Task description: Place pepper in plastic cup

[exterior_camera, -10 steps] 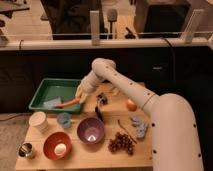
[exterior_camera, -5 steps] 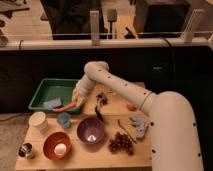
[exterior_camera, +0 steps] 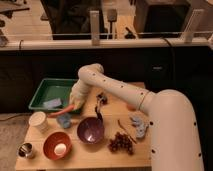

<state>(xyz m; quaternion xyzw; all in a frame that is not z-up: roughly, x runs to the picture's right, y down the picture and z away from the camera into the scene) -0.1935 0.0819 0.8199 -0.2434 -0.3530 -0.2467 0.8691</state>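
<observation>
Gripper at tray front edge, pinching pepper (near end hidden in grip). Pepper slants left, just above cup — cup sits between white cup and bowl.

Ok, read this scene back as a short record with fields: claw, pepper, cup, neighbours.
claw: claw at the front edge of the green plastic tray, shut on the long slim red-orange chili pepper
pepper: held by one end, roughly level, just behind the cup
cup: small light-blue plastic cup, upright, pepper not in it yet
neighbours: taller white cup on one side, purple bowl on the other
</observation>
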